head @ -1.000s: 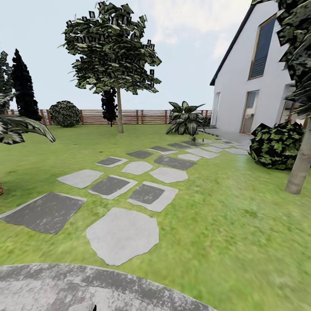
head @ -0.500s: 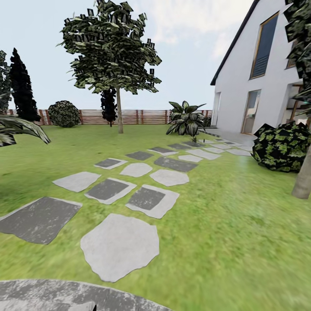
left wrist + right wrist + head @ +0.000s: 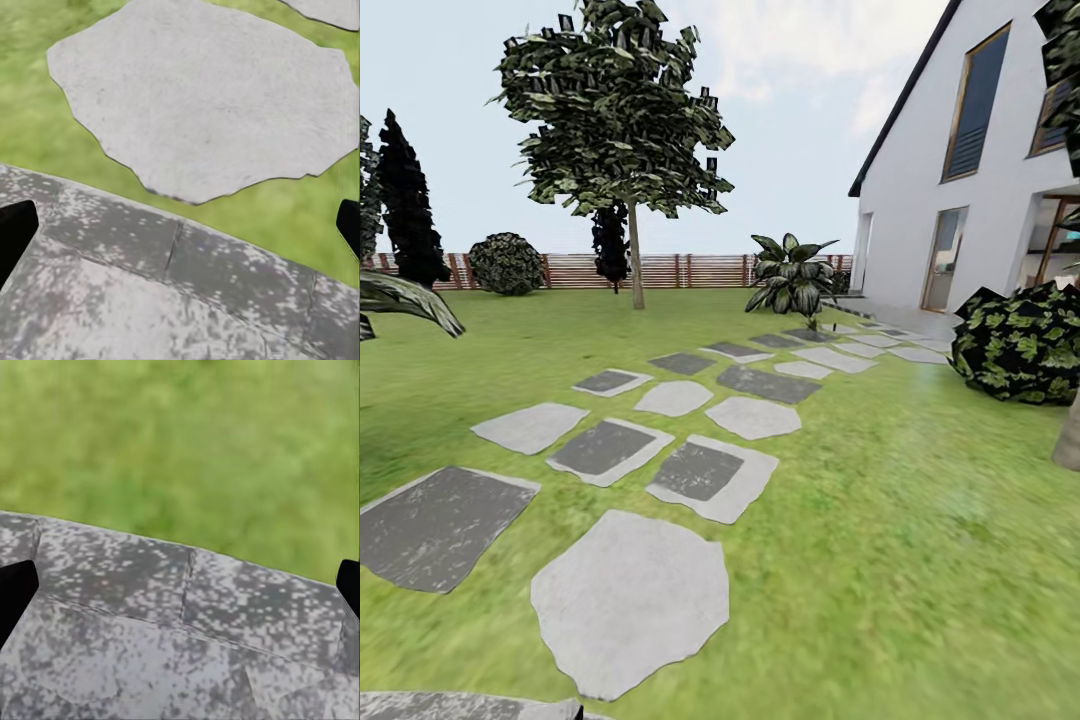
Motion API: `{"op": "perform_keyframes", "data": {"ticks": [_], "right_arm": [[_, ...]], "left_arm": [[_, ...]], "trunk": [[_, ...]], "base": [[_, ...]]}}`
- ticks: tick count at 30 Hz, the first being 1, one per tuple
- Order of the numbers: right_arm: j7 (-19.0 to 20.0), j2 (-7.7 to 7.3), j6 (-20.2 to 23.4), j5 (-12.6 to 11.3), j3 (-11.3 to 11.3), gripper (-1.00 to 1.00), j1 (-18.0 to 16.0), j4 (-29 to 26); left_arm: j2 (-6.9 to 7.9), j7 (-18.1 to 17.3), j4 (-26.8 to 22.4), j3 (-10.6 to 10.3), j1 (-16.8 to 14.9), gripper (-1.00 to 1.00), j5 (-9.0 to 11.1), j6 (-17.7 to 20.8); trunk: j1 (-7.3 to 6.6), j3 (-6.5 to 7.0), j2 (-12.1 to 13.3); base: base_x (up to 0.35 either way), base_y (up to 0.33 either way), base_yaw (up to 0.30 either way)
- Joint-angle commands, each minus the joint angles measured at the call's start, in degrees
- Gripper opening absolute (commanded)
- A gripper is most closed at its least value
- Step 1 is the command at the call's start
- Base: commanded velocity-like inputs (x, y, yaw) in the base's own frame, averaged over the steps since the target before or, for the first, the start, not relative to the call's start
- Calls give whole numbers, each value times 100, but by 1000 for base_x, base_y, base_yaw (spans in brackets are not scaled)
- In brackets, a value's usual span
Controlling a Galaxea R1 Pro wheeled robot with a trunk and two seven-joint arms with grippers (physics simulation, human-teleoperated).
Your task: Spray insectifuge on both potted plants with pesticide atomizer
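Head view, stone slabs [image 3: 628,595] crossing lawn [image 3: 900,520] (lengthwise toward fence [image 3: 660,270]), both grippers apparently wide, empty.

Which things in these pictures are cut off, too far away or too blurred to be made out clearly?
- Left gripper: left wrist view, fingertips cut by the side edges.
- Right gripper: right wrist view, likewise cut off.
- Round patio: head view, mostly cut by the bottom edge.
- Leafy plant at the path's far end: head view, too small to tell its pot.
- Lawn: right wrist view, blurred.
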Motion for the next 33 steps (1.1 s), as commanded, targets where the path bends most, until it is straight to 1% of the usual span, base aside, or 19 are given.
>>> {"op": "perform_keyframes", "data": {"ticks": [1,11,33], "right_arm": [[-1,1,34,-2,-4,100,0,-13],[-4,1,34,-2,0,100,0,-13],[-2,10,34,-2,-1,100,0,-13]], "left_arm": [[0,4,3,-2,-3,100,18,-18],[0,4,6,-2,-3,100,18,-18],[0,4,6,-2,-3,100,18,-18]], "trunk": [[2,-6,-2],[2,-6,-2],[2,-6,-2]], "base": [[305,0,0],[305,-73,0],[305,-129,0]]}}
